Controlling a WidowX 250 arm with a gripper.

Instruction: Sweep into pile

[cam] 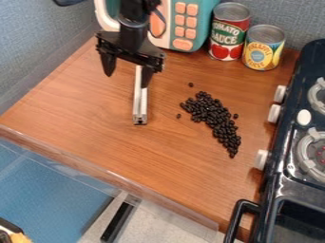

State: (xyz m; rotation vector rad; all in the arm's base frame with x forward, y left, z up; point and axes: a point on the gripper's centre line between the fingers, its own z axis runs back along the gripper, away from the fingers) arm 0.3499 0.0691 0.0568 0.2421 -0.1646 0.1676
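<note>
Beans, small, black and glossy (215,115), lie loose on the counter, right of and below the pincer in the view; elongated heap slanting down-right, a few strays at its sides, none touching the pincer. Black two-finger pincer (128,80) is wide open, fingers pointing down, well apart. Narrow silver metal bar (139,102) sits just beside its right-hand finger in the view, apart from the left-hand one; not clamped between the two, can't tell if bar and finger touch.

Containers, left to right, both up and right of the pincer: tall metal can with red, white and green label (229,32); shorter metal can with yellow and blue label (263,47) just beside it. Both upright, contents can't be told.

Edges: blue-grey wall (38,47) left of the pincer; brown wood-grain counter (82,118) runs from under it down to a front edge well below. Black stove (279,180) bounds the right side, past the beans.

Others: toy microwave, teal and white with orange buttons (204,23), behind the pincer, rising close at its back. Bar extends below the pincer, left of the beans. White stove knobs (274,114) jut toward the beans.
</note>
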